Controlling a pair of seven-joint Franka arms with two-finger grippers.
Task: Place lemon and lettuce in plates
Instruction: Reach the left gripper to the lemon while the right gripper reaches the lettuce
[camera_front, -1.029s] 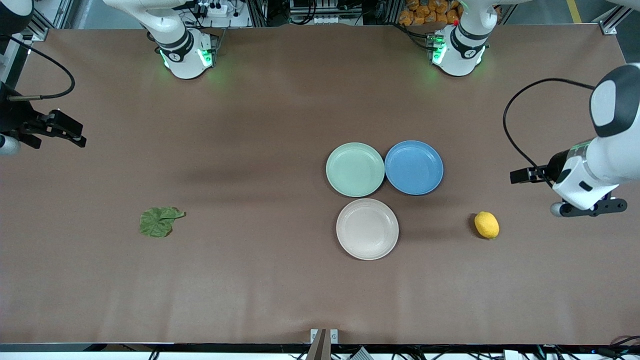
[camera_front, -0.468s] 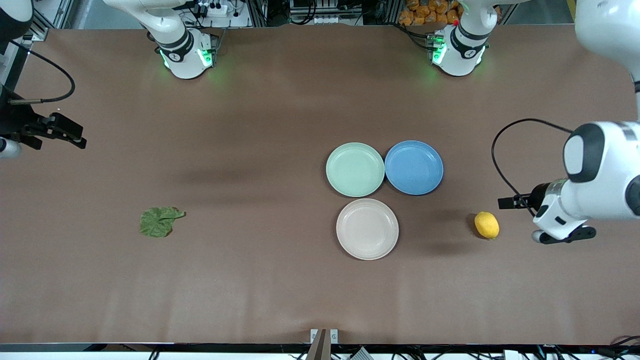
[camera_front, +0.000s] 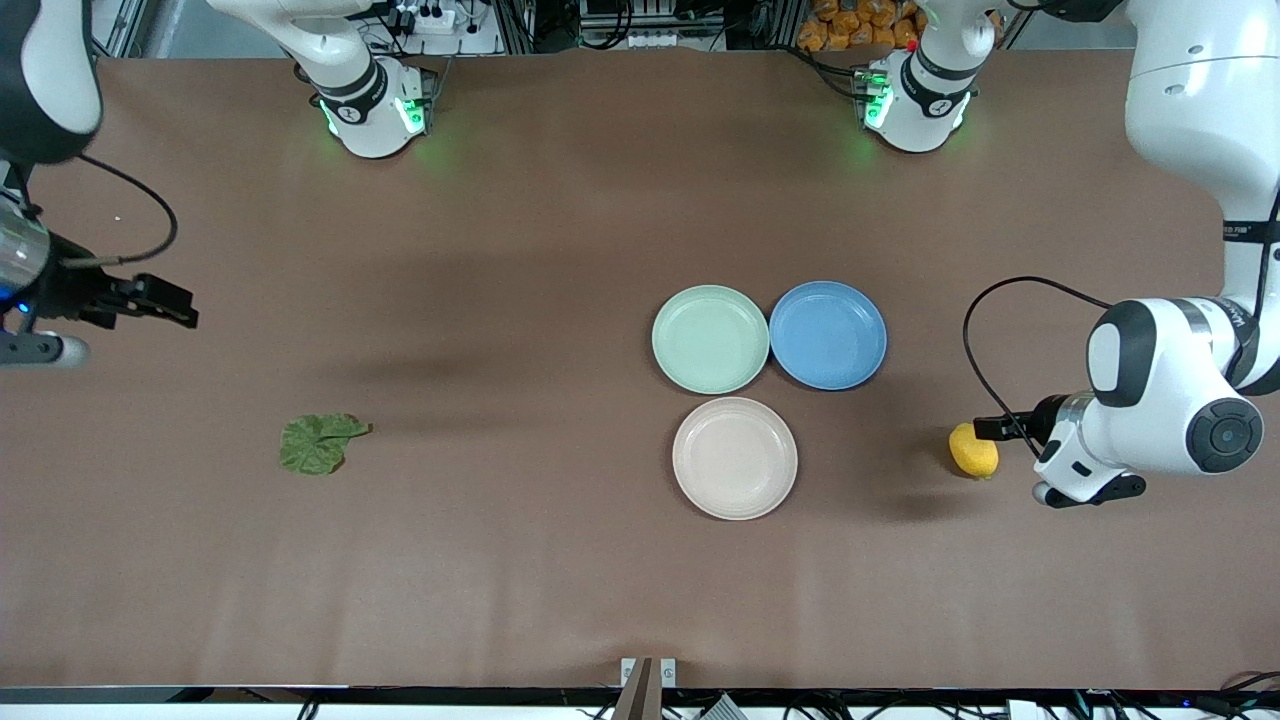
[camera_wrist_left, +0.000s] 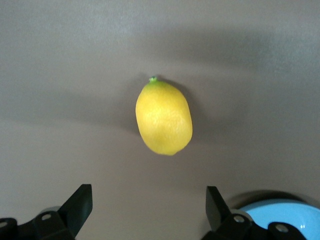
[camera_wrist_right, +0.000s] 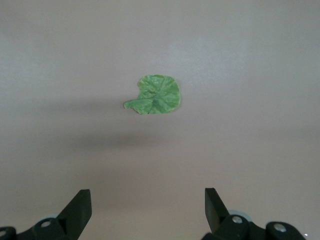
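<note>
Lemon lies just beside open left end effector.

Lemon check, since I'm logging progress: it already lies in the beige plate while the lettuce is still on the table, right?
No. The front view shows the lemon on the table too, toward the left arm's end; the beige plate is empty. The lettuce is on the table.

A robotics lab: two white robot arm bases with green status lights are bolted along a wide brown-covered table. At its edge stand aluminium frame rails, power strips with cables and a bin of orange items.
</note>
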